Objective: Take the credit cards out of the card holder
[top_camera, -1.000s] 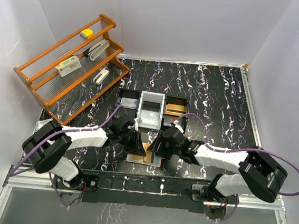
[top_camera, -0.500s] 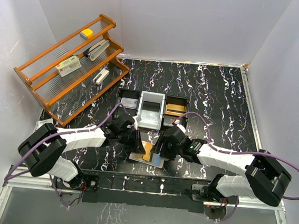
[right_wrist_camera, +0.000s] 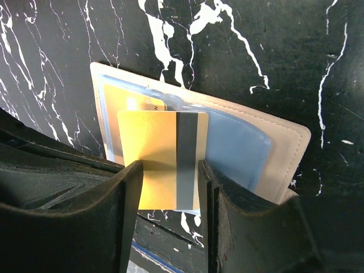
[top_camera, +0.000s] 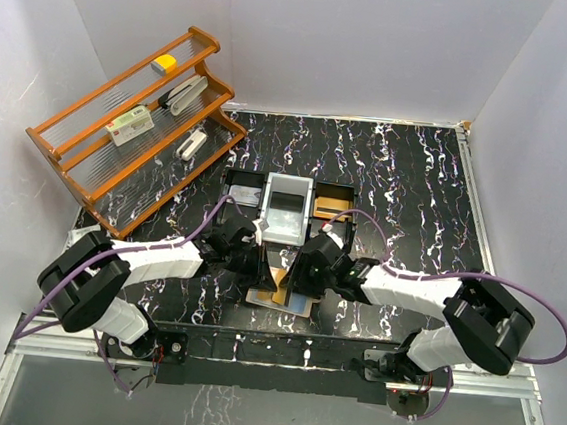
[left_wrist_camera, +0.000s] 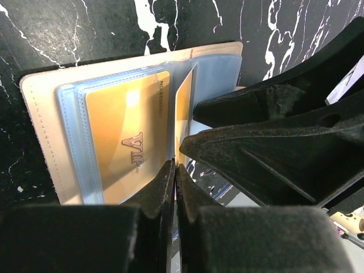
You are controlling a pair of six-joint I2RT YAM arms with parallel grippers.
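Observation:
The beige card holder [top_camera: 258, 300] lies open on the black table between both grippers; its clear sleeves show in the left wrist view [left_wrist_camera: 40, 114] and the right wrist view [right_wrist_camera: 284, 148]. An orange VIP credit card [left_wrist_camera: 125, 131] sits in a sleeve. My left gripper [top_camera: 258, 270] [left_wrist_camera: 174, 168] is shut on the edge of a second orange card. This card has a grey stripe [right_wrist_camera: 162, 142] [left_wrist_camera: 183, 108] [top_camera: 276, 276] and sticks up out of a sleeve. My right gripper [top_camera: 298, 272] [right_wrist_camera: 170, 165] is open, with both its fingertips on the same side of this card. I cannot tell whether they touch it.
A black-and-grey three-compartment tray [top_camera: 241, 176] stands just behind the grippers, with a pale lid in its middle [top_camera: 287, 208] and an orange-brown card in its right part [top_camera: 332, 205]. A wooden rack [top_camera: 68, 157] holding a small white box [top_camera: 129, 125] and other small items stands at the back left.
My right gripper has barely moved and is still over the card holder. More of the raised orange card shows between the grippers. The left gripper has barely moved.

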